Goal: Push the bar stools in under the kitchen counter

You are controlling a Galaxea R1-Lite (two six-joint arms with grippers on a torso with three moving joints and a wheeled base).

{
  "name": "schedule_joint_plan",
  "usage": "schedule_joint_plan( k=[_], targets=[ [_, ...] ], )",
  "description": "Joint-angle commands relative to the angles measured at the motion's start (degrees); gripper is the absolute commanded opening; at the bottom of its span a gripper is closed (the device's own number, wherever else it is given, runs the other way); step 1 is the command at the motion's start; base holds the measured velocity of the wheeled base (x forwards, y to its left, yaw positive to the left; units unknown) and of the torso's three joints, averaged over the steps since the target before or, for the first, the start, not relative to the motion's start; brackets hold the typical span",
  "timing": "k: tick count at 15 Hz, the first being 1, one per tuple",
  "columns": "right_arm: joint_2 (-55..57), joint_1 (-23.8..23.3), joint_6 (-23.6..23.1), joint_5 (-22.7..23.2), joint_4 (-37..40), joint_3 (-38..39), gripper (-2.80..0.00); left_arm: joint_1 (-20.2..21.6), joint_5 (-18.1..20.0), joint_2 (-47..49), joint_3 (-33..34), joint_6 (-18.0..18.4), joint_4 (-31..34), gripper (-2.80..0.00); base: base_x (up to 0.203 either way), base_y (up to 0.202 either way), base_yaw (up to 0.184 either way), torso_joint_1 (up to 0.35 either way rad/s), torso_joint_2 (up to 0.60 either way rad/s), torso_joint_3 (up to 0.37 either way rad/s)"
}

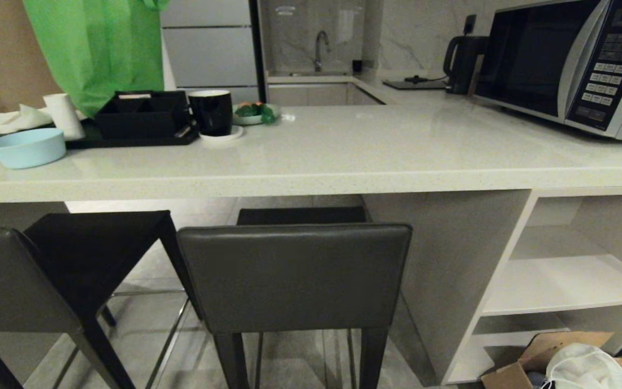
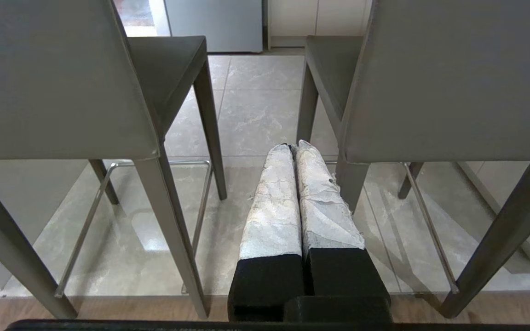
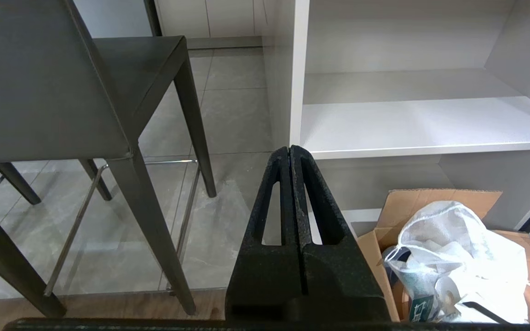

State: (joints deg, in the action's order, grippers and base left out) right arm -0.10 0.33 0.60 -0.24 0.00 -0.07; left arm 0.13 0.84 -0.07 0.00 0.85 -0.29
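Two dark grey bar stools stand in front of the kitchen counter, a thick pale speckled slab. The middle stool faces the counter squarely, its seat partly under the slab. The left stool is turned at an angle, its seat pointing inward. Neither arm shows in the head view. My left gripper, wrapped in white tape, is shut and empty, low between the two stools' backrests. My right gripper is shut and empty, between the stool and the counter's white shelves.
A cardboard box with a white bag sits on the floor by the shelves. On the counter are a microwave, kettle, black mug, black tray, blue bowl and a green bag.
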Motion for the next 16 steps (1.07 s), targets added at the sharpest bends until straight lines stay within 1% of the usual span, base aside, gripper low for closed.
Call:
schedule_joint_plan(
  k=[1,16],
  targets=[
    [0.1,0.02,0.02,-0.02,0.0,-0.01,-2.8,0.04,0.04,0.07,0.18,-0.15,-0.15,-2.8,0.0,0.0,0.0,0.0,0.0,0.0],
    [0.1,0.02,0.02,-0.02,0.0,-0.01,-2.8,0.04,-0.05,0.07,0.18,-0.33,-0.15,-2.8,0.0,0.0,0.0,0.0,0.0,0.0]
  ],
)
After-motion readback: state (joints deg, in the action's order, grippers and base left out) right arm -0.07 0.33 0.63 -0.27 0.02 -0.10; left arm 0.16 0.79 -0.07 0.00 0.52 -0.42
